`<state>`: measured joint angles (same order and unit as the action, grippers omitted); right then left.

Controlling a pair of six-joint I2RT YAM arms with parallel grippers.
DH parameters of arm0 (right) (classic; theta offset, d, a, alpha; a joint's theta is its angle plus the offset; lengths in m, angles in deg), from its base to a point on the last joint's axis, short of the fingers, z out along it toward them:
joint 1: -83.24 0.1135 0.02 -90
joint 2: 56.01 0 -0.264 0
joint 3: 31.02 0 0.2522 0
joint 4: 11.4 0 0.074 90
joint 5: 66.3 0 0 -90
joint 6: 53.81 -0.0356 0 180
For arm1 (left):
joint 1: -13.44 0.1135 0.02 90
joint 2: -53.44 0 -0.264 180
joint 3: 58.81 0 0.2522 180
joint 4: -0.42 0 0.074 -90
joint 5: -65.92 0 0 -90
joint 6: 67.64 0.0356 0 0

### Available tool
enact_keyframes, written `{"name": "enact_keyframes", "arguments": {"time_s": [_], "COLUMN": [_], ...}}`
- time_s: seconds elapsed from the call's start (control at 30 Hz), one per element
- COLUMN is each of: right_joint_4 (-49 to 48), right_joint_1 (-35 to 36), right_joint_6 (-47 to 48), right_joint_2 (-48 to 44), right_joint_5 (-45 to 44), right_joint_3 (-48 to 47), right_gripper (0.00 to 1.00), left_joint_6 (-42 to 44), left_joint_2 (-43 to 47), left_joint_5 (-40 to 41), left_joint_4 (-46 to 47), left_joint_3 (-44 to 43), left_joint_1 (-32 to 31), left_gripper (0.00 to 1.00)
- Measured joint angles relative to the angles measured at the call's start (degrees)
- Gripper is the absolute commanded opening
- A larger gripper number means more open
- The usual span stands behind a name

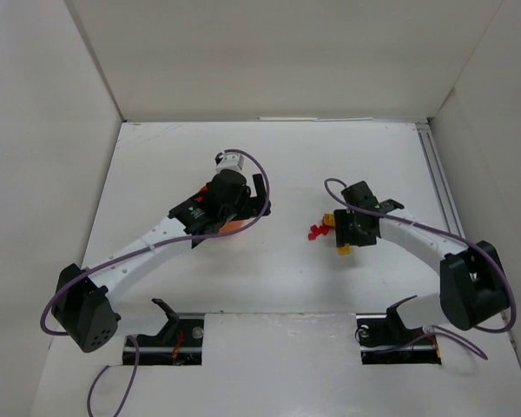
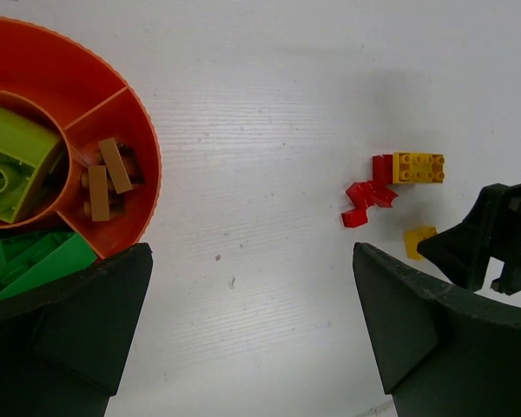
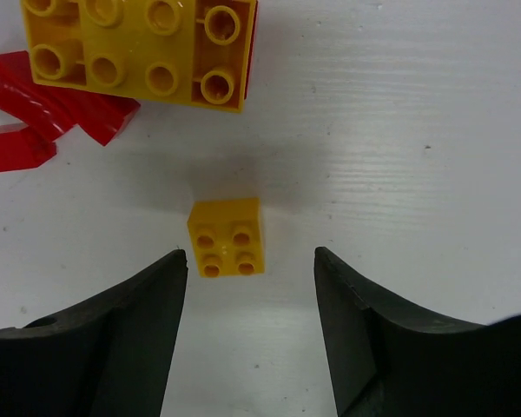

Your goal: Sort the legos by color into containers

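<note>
White tabletop, white walls. Our right gripper (image 3: 250, 282) hovers, fingers apart, over the small yellow brick (image 3: 227, 236). We should centre, descend straight and pinch its flat sides, clear of the large yellow brick (image 3: 139, 48) beyond. Our left gripper (image 2: 250, 261) hangs parted beside the bowl (image 2: 152, 156), left of the loose bricks. We count two yellow, one lime brick (image 2: 9, 161) and at least two brown bricks (image 2: 115, 165). The red pieces (image 2: 365, 204) and green bricks (image 2: 43, 265) overlap too much to count.

One bowl (image 2: 153, 165), two yellow bricks (image 3: 139, 48) (image 3: 227, 236), one lime brick (image 2: 13, 161) (reds (image 2: 365, 200), greens (image 2: 35, 261) unclear)
</note>
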<state>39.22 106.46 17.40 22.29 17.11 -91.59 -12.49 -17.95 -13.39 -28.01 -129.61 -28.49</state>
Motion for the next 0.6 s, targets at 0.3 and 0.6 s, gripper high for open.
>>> {"name": "enact_keyframes", "arguments": {"time_s": [0.3,0.6], "right_joint_4": [-1.2,-1.5], "right_joint_1": [2.0,2.3], "right_joint_6": [0.0,-0.5], "right_joint_2": [5.2,5.5], "right_joint_5": [0.1,0.0], "right_joint_3": [0.0,0.1], "right_gripper": [0.53,0.35], "left_joint_6": [-0.1,-0.1], "left_joint_2": [0.0,0.0], "left_joint_5": [1.0,3.1], "left_joint_4": [-0.1,-1.4], "left_joint_3": [0.0,-1.6], "left_joint_1": [0.0,0.0], "left_gripper": [1.00,1.00]}}
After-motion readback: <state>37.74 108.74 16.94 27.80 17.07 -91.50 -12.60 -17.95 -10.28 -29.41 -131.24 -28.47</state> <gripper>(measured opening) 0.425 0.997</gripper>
